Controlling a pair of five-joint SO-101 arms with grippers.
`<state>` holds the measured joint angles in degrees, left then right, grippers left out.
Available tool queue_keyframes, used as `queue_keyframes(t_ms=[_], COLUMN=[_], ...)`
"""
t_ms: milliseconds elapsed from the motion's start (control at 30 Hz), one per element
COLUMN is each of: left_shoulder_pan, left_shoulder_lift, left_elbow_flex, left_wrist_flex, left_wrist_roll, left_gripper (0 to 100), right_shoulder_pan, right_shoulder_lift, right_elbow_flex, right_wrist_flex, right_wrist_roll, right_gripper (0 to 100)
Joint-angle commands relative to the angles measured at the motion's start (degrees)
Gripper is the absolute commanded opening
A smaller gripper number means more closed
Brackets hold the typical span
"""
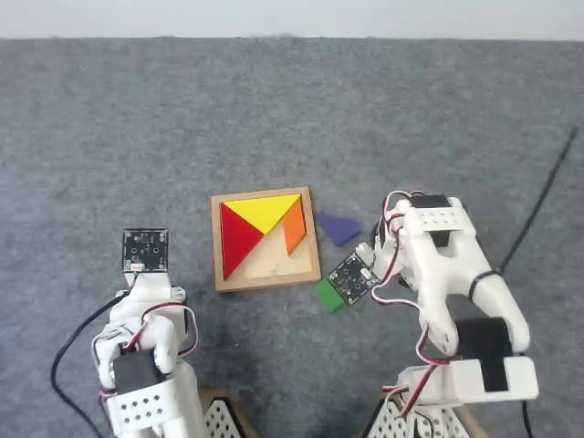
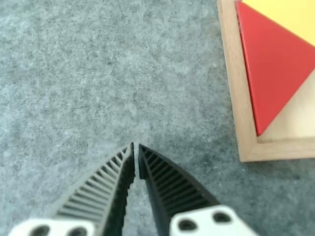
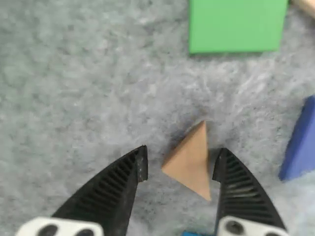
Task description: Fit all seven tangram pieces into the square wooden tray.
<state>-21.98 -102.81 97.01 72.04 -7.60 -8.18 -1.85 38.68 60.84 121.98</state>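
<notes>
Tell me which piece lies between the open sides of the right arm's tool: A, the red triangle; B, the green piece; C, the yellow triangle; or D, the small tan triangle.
D: in the right wrist view the small tan triangle lies inside the open right tool, while the green piece sits farther off, outside it.

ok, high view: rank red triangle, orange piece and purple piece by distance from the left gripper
1. red triangle, in the tray on the side nearest the left gripper.
2. orange piece, at the tray's far side.
3. purple piece, outside, beyond the tray.
</notes>
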Motion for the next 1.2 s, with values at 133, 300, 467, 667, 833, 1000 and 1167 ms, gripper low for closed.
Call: queue_keyframes(t_ms=[133,300,467,667,833,1000,1167], left_shoulder_pan=[-0.2,-0.2,-0.2,-0.2,-0.2,-0.2,-0.2], left_shoulder_lift=[-1.1,-1.1,-1.1,-1.1,-1.1,-1.1,-1.1], left_elbow_flex=[-0.5,-0.5,-0.5,-0.5,-0.5,-0.5,-0.5], left_wrist_flex=[0.3,0.3,0.3,0.3,0.3,0.3,0.3], left_wrist_roll=[-0.5,-0.5,-0.5,-0.5,-0.5,-0.5,-0.5], left_gripper=[2,2,2,2,2,2,2], right_shoulder_pan=[2.1,2.6,2.1,2.2,-0.7,-3.8,-1.5], right_shoulder_lift=[0.0,0.5,0.5,0.5,0.2,0.4,0.4], right_elbow_flex=[-0.5,-0.1,-0.1,0.6,0.8,0.7,0.8], right_wrist_flex=[-1.6,-1.3,-1.3,-1.4,-1.5,-1.5,-1.2], right_wrist_roll=[1.1,3.0,3.0,0.2,-13.8,-29.7,-32.9], right_gripper=[23.0,22.7,14.7,16.9,21.3,15.0,13.8])
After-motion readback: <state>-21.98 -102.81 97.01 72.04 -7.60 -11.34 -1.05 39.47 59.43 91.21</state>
